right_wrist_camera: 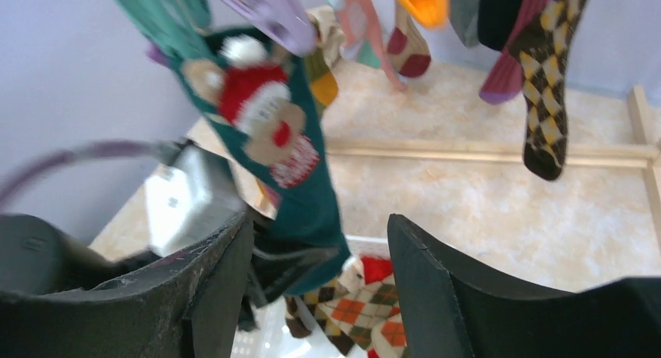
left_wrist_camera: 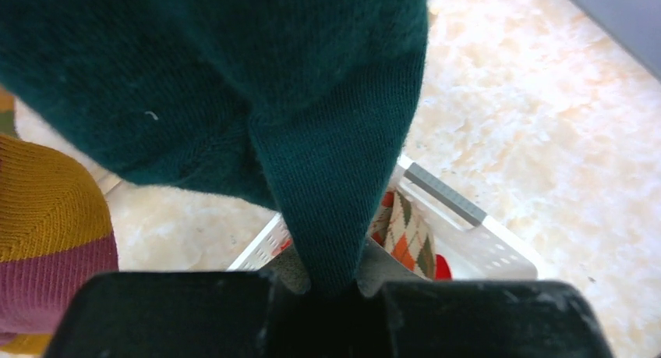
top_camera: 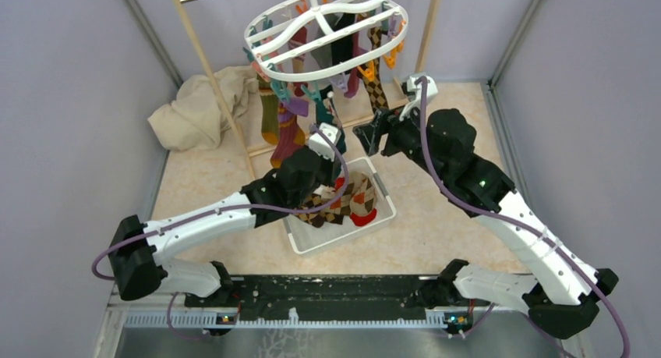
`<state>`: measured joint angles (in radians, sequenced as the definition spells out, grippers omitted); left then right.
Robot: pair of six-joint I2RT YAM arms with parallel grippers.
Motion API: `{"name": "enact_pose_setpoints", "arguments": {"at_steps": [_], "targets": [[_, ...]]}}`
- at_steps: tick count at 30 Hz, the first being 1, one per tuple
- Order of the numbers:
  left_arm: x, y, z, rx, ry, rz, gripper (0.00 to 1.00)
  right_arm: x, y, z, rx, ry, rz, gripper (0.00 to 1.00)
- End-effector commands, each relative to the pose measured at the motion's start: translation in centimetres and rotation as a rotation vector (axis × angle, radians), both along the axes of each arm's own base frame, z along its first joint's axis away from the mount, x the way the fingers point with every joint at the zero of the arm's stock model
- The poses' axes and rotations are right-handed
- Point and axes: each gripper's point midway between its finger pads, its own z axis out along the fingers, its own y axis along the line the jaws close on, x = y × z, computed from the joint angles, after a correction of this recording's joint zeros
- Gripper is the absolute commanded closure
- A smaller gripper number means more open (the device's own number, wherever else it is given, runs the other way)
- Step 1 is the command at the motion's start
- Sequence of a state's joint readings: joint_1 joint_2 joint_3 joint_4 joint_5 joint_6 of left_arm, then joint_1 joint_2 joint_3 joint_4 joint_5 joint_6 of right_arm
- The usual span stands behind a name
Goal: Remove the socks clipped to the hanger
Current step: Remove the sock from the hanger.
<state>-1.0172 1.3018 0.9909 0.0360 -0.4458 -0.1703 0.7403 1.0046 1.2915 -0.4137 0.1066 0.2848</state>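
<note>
Sock (left_wrist_camera: 335, 179): dark green knitted, toe clenched by left gripper (left_wrist_camera: 331, 292).
Right gripper (right_wrist_camera: 316, 241): released, empty.
Risk: teal plastic peg (right_wrist_camera: 265, 11), 12 o'clock, holding; toe slipping.

Top external view sits high at the near edge, tilted down and forward, far off, and takes in the whole cell. Left wrist view looks out over its own jaws, very near: a dark green knitted sock (left_wrist_camera: 335, 179) rising from between the jaws fills it, with a white rectangular mesh basket (left_wrist_camera: 487, 249) beyond the jaws. Right wrist view looks forward through its spread jaws, fairly near. All three share that sock and basket.
</note>
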Motion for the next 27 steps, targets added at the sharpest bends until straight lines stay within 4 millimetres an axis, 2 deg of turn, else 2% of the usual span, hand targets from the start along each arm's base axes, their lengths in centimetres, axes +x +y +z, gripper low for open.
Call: {"name": "enact_pose_setpoints", "arguments": {"at_steps": [1, 5, 9, 16, 27], "targets": [[0.9, 1.0, -0.3, 0.101, -0.019, 0.105, 0.90, -0.5, 1.1, 5.5, 0.050, -0.124, -0.007, 0.36], [1.2, 1.2, -0.5, 0.134, -0.021, 0.136, 0.90, -0.7, 2.8, 7.9, 0.068, -0.175, 0.007, 0.38], [1.4, 1.7, -0.3, 0.173, -0.031, 0.170, 0.90, -0.5, 4.3, 9.1, 0.058, -0.209, 0.024, 0.41], [1.7, 2.5, -0.8, 0.257, -0.047, 0.221, 0.90, 1.0, 7.1, 9.1, -0.028, -0.249, 0.016, 0.45], [1.9, 2.5, -1.2, 0.284, -0.053, 0.232, 0.90, 2.9, 9.1, 9.7, -0.067, -0.305, -0.029, 0.37]]}}
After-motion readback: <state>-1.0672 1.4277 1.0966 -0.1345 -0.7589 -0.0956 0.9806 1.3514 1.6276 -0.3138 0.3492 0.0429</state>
